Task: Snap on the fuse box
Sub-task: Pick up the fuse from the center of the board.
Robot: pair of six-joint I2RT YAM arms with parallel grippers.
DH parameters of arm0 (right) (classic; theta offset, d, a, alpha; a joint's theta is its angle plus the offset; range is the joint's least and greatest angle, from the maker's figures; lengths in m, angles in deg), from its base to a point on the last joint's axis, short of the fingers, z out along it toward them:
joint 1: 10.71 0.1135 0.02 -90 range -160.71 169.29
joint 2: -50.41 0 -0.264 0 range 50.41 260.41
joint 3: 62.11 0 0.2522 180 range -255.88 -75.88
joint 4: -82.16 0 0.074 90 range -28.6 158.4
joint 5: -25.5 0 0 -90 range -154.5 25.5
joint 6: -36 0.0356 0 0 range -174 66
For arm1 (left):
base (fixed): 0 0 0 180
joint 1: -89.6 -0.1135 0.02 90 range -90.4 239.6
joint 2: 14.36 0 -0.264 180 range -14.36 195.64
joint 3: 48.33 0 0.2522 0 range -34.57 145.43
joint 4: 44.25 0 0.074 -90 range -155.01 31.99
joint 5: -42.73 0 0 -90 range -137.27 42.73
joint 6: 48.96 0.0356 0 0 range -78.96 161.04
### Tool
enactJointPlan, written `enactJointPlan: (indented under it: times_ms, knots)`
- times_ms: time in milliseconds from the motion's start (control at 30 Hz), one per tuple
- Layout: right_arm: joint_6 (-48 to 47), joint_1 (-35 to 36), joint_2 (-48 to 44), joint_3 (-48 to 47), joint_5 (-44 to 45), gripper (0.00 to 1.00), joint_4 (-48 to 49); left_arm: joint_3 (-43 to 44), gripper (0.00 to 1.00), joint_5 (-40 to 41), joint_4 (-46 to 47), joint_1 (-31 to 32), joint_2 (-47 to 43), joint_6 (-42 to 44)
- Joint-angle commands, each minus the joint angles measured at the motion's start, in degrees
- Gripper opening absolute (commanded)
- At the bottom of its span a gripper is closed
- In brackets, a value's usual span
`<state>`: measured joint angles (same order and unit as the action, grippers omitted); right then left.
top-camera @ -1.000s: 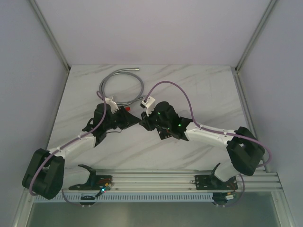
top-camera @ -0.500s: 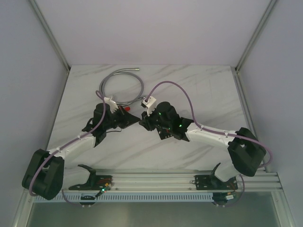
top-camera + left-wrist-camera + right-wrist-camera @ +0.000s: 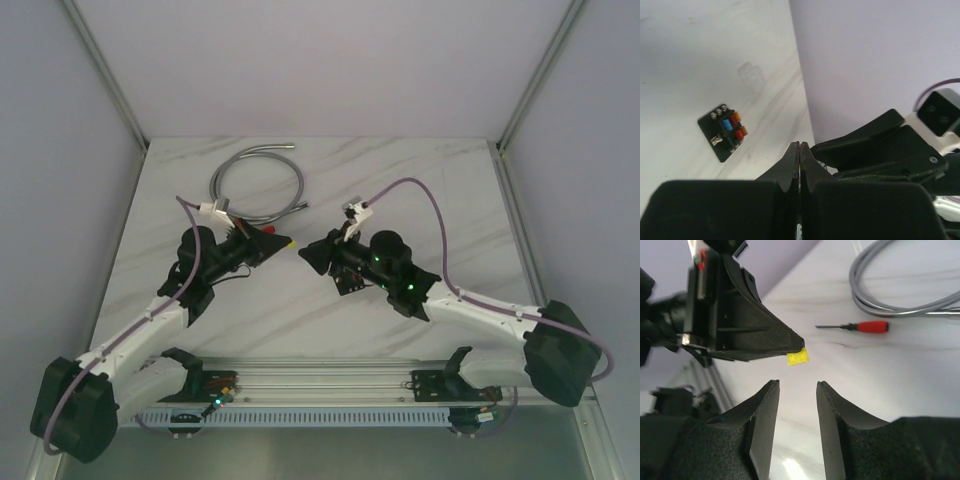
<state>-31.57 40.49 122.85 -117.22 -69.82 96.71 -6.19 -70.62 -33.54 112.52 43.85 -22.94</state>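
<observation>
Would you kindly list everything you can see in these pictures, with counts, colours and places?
fuse box: one, black with blue, red and orange fuses, flat on the table
yellow fuse: one, yellow, pinched at the left gripper's tip
clear cover: one, see-through and faint, on the table beyond the fuse box
screwdriver: one, red handle, lying beside the hose
hose: one, grey, coiled at the far left of the table
table: one, white marbled
left gripper: one, black, shut on the yellow fuse
right gripper: one, black, open and empty, facing the left gripper
</observation>
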Motion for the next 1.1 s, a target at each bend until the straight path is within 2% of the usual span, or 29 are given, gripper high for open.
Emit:
enactJointPlan:
  times_ms: [0,133,400,733,1067]
  knots:
    - [16.88,-0.14,-3.18,5.64,2.59,0.42,18.04,-2.41,0.00,4.01,6.02,1.36,-4.31,-4.38]
    - [24.37,-0.19,-3.08,8.61,3.38,0.40,26.02,-3.75,0.00,7.04,9.01,3.32,-7.43,-6.59]
    - [31.59,-0.11,0.42,10.12,2.35,0.37,36.34,-4.55,0.00,10.37,12.78,6.79,-10.58,-9.60]
    - [33.03,0.04,1.91,10.07,1.94,0.29,38.71,-5.42,0.00,12.18,16.17,9.02,-10.52,-11.72]
    - [32.87,0.12,2.80,9.83,1.89,0.28,39.05,-5.76,0.00,13.45,17.40,9.71,-11.06,-12.80]
